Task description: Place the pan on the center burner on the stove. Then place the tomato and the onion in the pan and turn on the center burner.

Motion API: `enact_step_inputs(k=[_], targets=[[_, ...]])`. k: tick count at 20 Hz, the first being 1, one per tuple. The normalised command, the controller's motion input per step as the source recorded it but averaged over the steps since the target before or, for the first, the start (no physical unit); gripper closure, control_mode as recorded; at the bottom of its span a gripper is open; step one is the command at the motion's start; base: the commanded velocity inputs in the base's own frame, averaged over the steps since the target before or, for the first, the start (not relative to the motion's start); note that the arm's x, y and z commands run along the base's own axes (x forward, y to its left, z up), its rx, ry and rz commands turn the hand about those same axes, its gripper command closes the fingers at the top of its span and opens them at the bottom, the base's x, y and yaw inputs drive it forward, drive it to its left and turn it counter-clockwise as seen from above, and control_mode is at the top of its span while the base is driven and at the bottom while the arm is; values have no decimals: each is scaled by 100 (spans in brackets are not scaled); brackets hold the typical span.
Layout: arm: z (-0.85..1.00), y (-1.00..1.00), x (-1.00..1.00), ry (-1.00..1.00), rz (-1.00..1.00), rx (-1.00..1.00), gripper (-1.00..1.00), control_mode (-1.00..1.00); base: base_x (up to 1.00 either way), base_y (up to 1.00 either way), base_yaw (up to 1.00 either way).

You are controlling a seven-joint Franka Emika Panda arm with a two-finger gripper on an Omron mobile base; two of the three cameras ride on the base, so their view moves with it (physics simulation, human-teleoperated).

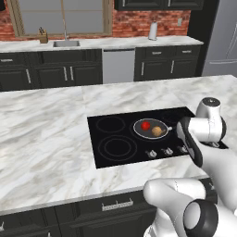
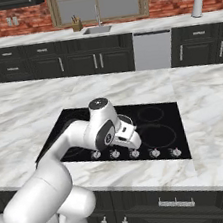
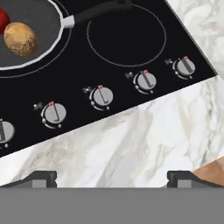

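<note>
The pan (image 1: 150,128) sits on the center burner (image 3: 48,70) of the black stove (image 1: 111,157), its black handle (image 3: 94,13) pointing right. Inside it lie the red tomato (image 1: 146,125) and the tan onion (image 1: 158,131); both also appear in the hand view, the onion (image 3: 19,38) in full and the tomato (image 3: 2,19) cut by the edge. My gripper (image 3: 112,179) is open with nothing between its fingertips. It hovers over the marble just in front of the knob row (image 3: 101,96). In the right base view my arm hides the pan.
Several silver knobs line the stove's front edge (image 2: 134,153). A single-ring burner (image 3: 127,35) lies right of the pan. Marble counter (image 1: 46,139) surrounds the stove. A sink (image 2: 98,29) and a paper towel roll (image 2: 197,5) stand on the far counter.
</note>
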Motion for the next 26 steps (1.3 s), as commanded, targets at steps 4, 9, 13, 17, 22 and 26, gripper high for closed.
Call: enact_step_inputs(k=[4, 9, 13, 17, 22, 26], targets=[[-8, 0, 18, 0, -1, 0, -100, -100, 0, 0, 0], [-10, 0, 20, 0, 0, 0, -100, -100, 0, 0, 0], [-13, -1, 15, 0, 0, 0, -100, -100, 0, 0, 0], [-20, -5, 10, 0, 0, 0, -100, -100, 0, 0, 0], [-23, -4, 10, 0, 0, 0, -100, -100, 0, 0, 0], [-26, -7, 9, 0, 0, 0, -100, -100, 0, 0, 0]])
